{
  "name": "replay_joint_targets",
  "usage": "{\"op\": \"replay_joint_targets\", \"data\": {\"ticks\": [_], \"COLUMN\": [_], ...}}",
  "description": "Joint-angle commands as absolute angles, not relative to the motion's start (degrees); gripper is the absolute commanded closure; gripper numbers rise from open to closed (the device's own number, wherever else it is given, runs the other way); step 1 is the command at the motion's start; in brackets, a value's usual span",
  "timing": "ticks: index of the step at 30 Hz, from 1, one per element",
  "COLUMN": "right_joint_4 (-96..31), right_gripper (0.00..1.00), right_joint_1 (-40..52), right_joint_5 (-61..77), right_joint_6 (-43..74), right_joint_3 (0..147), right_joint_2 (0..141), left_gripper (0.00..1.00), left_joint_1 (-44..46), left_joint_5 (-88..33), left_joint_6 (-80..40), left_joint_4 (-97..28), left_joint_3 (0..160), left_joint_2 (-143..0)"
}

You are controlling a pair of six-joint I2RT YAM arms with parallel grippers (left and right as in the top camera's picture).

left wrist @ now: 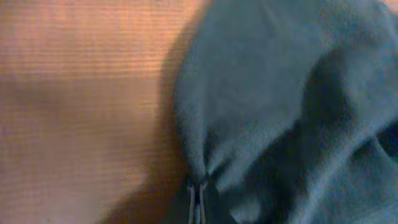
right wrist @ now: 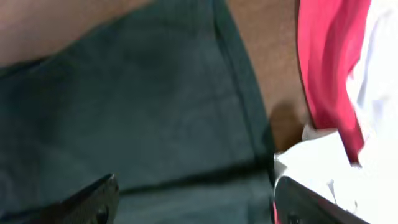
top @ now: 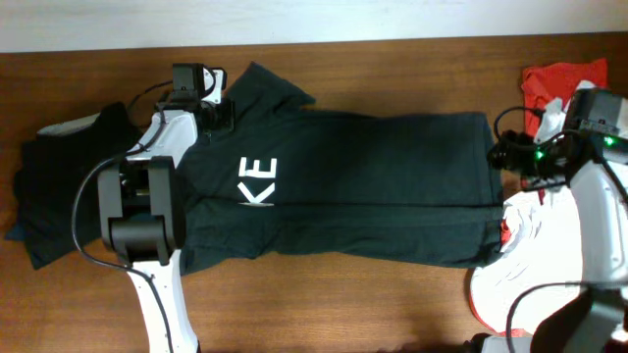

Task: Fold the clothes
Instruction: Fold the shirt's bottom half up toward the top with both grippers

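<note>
A large black T-shirt with white lettering lies folded lengthwise across the table. My left gripper is at its far left corner, shut on a pinch of the black cloth in the left wrist view, fingertips together. My right gripper is at the shirt's right hem. In the right wrist view its fingers are wide open over the hem and hold nothing.
A pile of dark clothes lies at the left edge. Red and white shirts lie at the right, also in the right wrist view. Bare wooden table shows along the front and back.
</note>
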State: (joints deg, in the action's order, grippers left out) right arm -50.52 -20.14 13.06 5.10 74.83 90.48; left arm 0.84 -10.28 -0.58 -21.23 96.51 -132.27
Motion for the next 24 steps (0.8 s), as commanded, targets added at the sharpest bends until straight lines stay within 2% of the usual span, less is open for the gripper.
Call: {"op": "replay_joint_targets", "data": {"ticks": [1, 4, 5, 9, 14, 19, 20, 21, 23, 24], "right_joint_4": [-44.34, -31.66, -27.35, -10.41, 1.02, 4.75, 4.36, 3.95, 3.9, 3.9], "right_gripper": [0.17, 0.15, 0.12, 0.11, 0.11, 0.12, 0.21, 0.4, 0.72, 0.82], "right_joint_1": [-19.88, -19.64, -19.09, -15.07, -14.52, -13.74, -13.41, -12.97, -12.75, -12.75], "right_joint_5": [13.34, 13.37, 13.37, 12.6, 5.65, 5.76, 5.78, 5.74, 5.74, 5.72], "right_joint_6": [4.69, 4.71, 4.69, 4.89, 7.99, 7.97, 7.97, 7.97, 7.99, 7.99], "right_joint_3": [74.78, 74.78, 74.78, 74.78, 74.81, 74.81, 74.81, 74.81, 74.81, 74.81], "right_joint_2": [97.47, 104.71, 106.91, 114.93, 122.17, 125.16, 125.45, 125.67, 125.75, 125.75], "left_gripper": [0.99, 0.99, 0.99, 0.99, 0.99, 0.99, 0.99, 0.99, 0.99, 0.99], "left_joint_1": [0.97, 0.97, 0.97, 0.97, 0.97, 0.97, 0.97, 0.97, 0.97, 0.97], "left_joint_5": [-10.31, -10.26, -10.26, -10.24, -10.26, -10.26, -10.26, -10.26, -10.28, -10.28], "left_joint_6": [-3.88, -3.86, -3.88, -3.88, -3.86, -3.86, -3.86, -3.88, -3.88, -3.86], "left_joint_4": [-27.31, -35.9, -37.45, -42.68, -43.83, -43.79, -43.79, -43.79, -43.86, -43.99], "left_joint_3": [97.58, 97.56, 97.56, 97.54, 97.32, 96.47, 96.47, 96.47, 96.47, 96.47], "left_joint_2": [-124.75, -124.44, -124.44, -124.57, -124.7, -124.75, -124.75, -124.75, -124.75, -124.75]}}
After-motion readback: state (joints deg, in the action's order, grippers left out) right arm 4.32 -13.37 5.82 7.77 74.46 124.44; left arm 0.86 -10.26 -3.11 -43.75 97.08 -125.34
